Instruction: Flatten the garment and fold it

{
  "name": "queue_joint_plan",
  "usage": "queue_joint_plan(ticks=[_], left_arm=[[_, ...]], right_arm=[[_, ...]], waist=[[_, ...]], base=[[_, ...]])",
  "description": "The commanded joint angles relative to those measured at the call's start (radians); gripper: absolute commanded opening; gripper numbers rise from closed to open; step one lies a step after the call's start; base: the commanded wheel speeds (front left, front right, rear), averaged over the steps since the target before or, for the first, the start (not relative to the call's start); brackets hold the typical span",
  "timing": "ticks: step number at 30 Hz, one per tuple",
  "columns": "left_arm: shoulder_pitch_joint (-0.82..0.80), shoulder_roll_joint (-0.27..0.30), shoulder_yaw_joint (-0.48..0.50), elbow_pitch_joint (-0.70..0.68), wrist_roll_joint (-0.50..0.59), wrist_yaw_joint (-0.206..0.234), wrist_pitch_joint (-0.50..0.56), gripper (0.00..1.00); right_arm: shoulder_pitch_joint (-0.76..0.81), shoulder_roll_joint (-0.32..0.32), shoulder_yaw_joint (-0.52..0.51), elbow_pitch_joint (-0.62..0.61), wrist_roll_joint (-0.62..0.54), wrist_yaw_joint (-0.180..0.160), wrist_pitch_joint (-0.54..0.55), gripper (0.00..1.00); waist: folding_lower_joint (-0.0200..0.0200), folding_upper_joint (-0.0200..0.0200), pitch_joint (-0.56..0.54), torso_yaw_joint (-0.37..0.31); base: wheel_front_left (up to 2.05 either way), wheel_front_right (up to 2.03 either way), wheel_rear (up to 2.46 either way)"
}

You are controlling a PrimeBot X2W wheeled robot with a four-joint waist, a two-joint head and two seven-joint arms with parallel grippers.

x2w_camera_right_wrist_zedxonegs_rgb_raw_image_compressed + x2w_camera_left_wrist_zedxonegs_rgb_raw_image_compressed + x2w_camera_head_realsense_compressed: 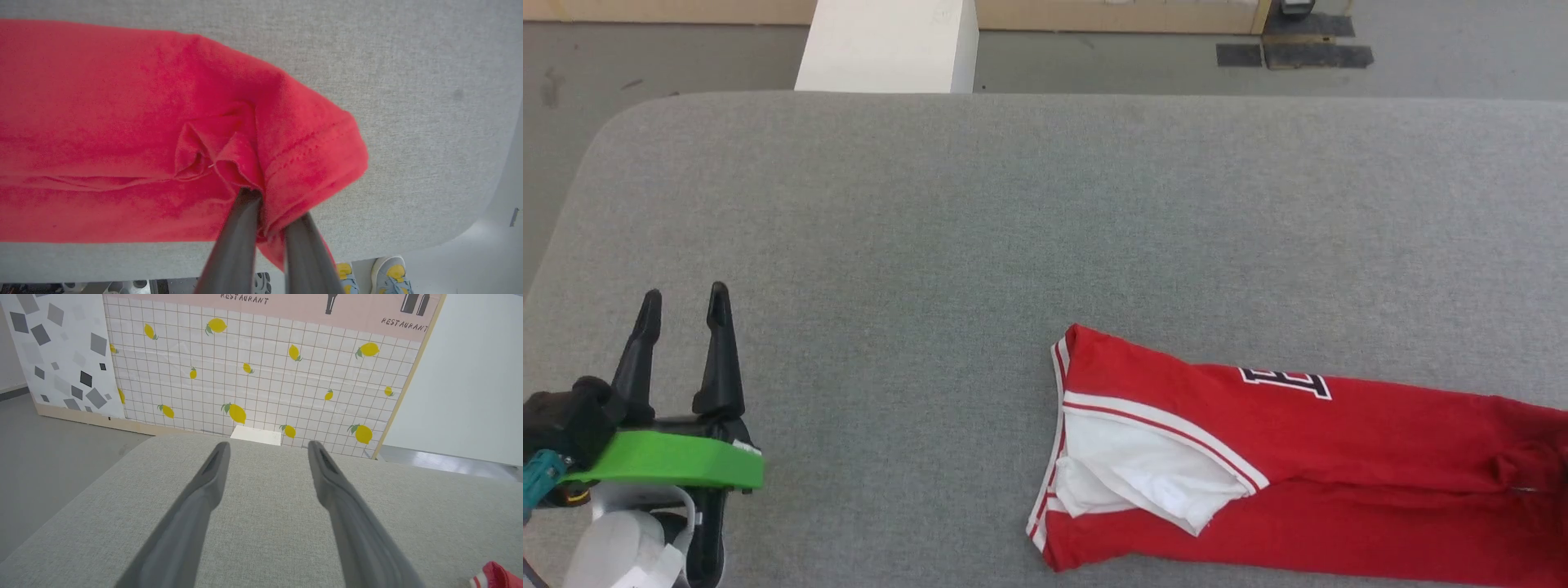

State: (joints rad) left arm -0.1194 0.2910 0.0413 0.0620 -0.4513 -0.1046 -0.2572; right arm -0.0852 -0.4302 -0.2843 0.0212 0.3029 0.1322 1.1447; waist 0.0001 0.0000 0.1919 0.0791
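Lying on desk (931,204): garment (1339,474) lay bunched long at the near right, white sleeve uppermost.
Right claw (273,203): was clamped on the garment's red hem.
Left claw (685,292): stood apart, empty, well left of it.
Surroundings: white block (890,45) stood beyond the far edge; a person's shoes (386,275) were on the floor.

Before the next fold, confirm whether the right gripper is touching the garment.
Touching. The right wrist view shows the right gripper shut on a fold of the garment, cloth pinched between its fingers.
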Motion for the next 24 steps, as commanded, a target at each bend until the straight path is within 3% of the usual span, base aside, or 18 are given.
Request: queue_joint_plan(ticks=[1,7,12,18,24], left_arm=[[0.011,-0.002,-0.002,0.004,-0.001,0.001,-0.004,1.00],[0.025,-0.008,-0.010,0.005,-0.004,0.009,-0.001,1.00],[0.037,-0.016,-0.017,0.003,-0.007,0.013,-0.001,1.00],[0.053,-0.018,-0.019,0.005,-0.011,0.014,-0.001,1.00],[0.062,-0.026,-0.025,0.008,-0.017,0.015,-0.002,1.00]], right_arm=[[0.015,-0.013,0.032,-0.049,0.014,-0.002,0.035,0.00],[0.021,-0.036,0.170,-0.260,0.068,-0.002,0.120,0.00],[-0.003,-0.016,0.308,-0.332,0.108,-0.002,0.129,0.00],[-0.066,0.069,0.456,-0.301,0.140,-0.002,0.066,0.00],[-0.139,0.161,0.563,-0.170,0.150,-0.002,-0.031,0.00]], waist=[[-0.0001,0.0000,-0.019,-0.006],[-0.0001,0.0000,-0.046,-0.015],[-0.0001,0.0000,-0.059,-0.009],[-0.0001,0.0000,-0.067,0.008],[-0.0001,0.0000,-0.068,0.032]], base=[[0.00,0.00,0.00],[0.00,0.00,0.00],[0.00,0.00,0.00],[0.00,0.00,0.00],[0.00,0.00,0.00]])
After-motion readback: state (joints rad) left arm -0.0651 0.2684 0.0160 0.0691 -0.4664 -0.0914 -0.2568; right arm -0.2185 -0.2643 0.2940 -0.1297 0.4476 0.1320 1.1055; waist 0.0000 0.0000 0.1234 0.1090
